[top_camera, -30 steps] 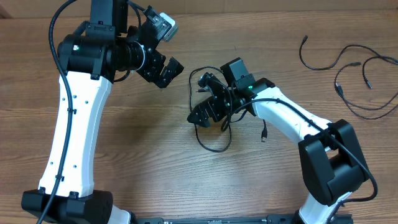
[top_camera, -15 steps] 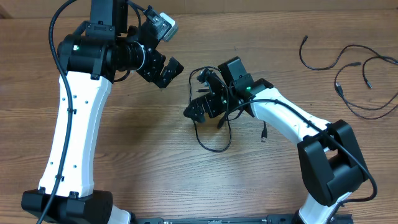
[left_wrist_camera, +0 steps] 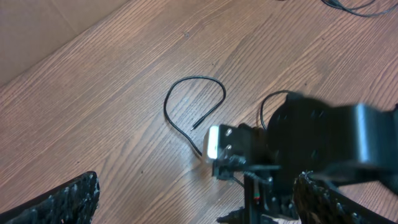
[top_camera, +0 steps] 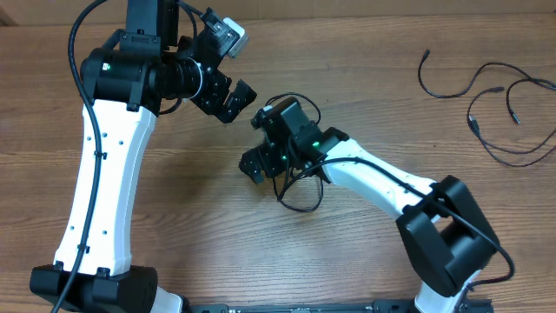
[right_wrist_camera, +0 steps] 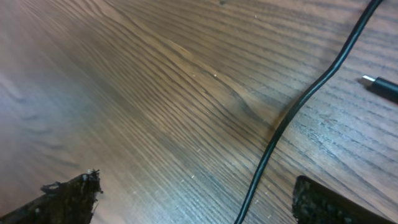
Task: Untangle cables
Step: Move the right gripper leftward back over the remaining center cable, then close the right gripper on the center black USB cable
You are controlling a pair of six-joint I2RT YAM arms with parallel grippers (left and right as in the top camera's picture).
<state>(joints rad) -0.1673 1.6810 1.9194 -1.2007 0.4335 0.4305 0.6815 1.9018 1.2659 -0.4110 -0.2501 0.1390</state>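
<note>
Two grippers logged, both with fingers spread wide and gripping nothing. Found right gripper point(top_camera: 258, 139) swung leftward over the last second, off the knotted cables point(top_camera: 298, 209) and out over bare table point(top_camera: 200, 235) just left of them. Noted no matching shift in the tangle: same loops near the table's middle, partly hidden under the right wrist, lower loop sticking out below it. Lost sight of the small plug seen a second ago right of the tangle, now covered by the forearm. From the right wrist view, saw only one strand point(right_wrist_camera: 298, 106) crossing the wood toward the finger point(right_wrist_camera: 336, 205) at the right of the frame, plug tip point(right_wrist_camera: 382, 87) at the edge, nothing clamped. Found left gripper point(top_camera: 233, 100) unmoved, hovering up-left of the tangle, looking down on one open loop point(left_wrist_camera: 194, 78). Spotted separate wavy strands point(top_camera: 445, 95) well apart at the far right corner, apparently already freed. Judged the sweep a repositioning or a miss, not a pull: knot no looser, bundle still to be worked, fresh approach onto a single strand likely needed.
</note>
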